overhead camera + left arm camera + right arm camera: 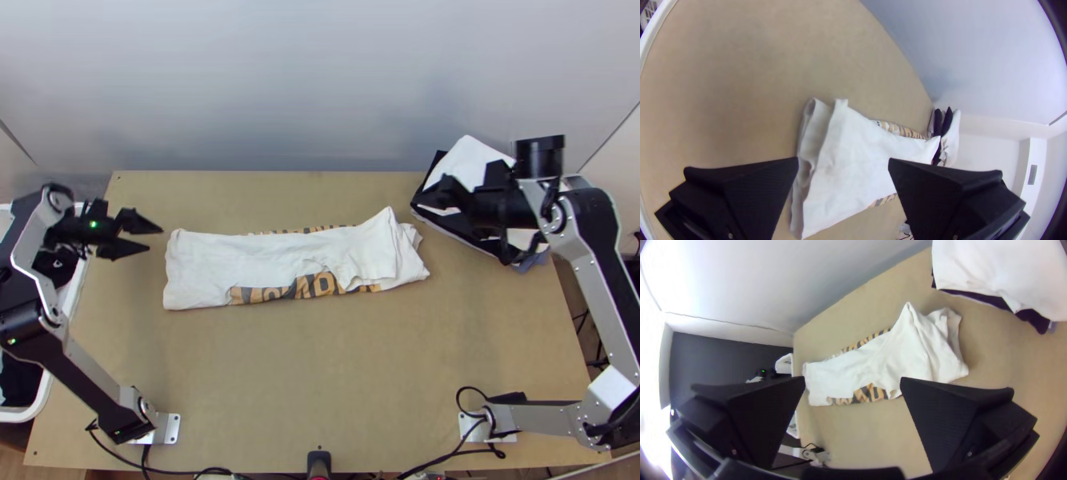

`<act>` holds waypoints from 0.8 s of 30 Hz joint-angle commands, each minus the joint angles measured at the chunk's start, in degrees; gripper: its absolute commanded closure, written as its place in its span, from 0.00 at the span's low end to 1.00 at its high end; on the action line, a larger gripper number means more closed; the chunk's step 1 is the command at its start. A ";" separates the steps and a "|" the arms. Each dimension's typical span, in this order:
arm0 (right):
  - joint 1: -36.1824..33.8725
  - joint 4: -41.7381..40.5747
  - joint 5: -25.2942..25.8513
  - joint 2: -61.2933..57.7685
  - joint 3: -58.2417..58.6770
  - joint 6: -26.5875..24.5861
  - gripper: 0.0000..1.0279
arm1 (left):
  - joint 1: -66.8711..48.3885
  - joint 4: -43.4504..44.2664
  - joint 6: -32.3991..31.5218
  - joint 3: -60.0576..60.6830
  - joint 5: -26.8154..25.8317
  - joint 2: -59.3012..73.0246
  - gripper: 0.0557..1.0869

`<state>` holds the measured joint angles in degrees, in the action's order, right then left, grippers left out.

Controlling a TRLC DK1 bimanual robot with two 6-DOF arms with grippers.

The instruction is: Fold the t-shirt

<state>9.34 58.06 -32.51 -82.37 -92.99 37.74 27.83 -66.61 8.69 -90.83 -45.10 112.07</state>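
White, orange-printed t-shirt lies in a long strip on the light wooden tabletop, the black left gripper and black right gripper spread apart, its rumpled end best smoothed before any crosswise fold.

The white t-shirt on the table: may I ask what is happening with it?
Two robot arms are there to fold it, but neither is holding it. The t-shirt lies partly folded in a long strip, some print showing along both long edges. The left gripper, jaws open, is just off one end; the right gripper, also open, hangs near a pile of cloth.
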 commanded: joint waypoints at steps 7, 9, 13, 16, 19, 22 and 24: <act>-6.53 3.11 -13.37 -2.18 -1.32 3.84 0.04 | 3.72 12.12 6.78 15.94 2.47 -1.68 0.05; -6.53 3.11 -13.37 -2.53 -1.23 3.84 0.04 | 3.45 12.47 7.57 17.53 2.56 -1.77 0.05; -6.36 3.11 -13.28 -2.80 -1.14 3.84 0.04 | 2.31 15.02 7.92 20.95 2.74 -1.86 0.05; -6.27 3.11 -13.28 -2.71 -0.70 3.84 0.04 | 1.26 15.46 8.01 22.45 2.74 -2.03 0.05; -6.36 3.28 -13.19 -2.45 -0.17 3.66 0.04 | -0.85 15.98 7.92 23.50 2.65 -2.30 0.05; -6.36 3.28 -13.19 -2.36 0.18 3.48 0.04 | -3.23 16.42 7.22 23.85 2.56 -2.38 0.05; -6.36 3.28 -13.10 -2.10 0.44 3.40 0.04 | -5.33 17.30 5.55 23.94 2.21 -2.47 0.05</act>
<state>3.07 61.30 -45.65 -84.82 -93.32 41.41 27.14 -51.00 16.36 -68.88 -43.09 109.67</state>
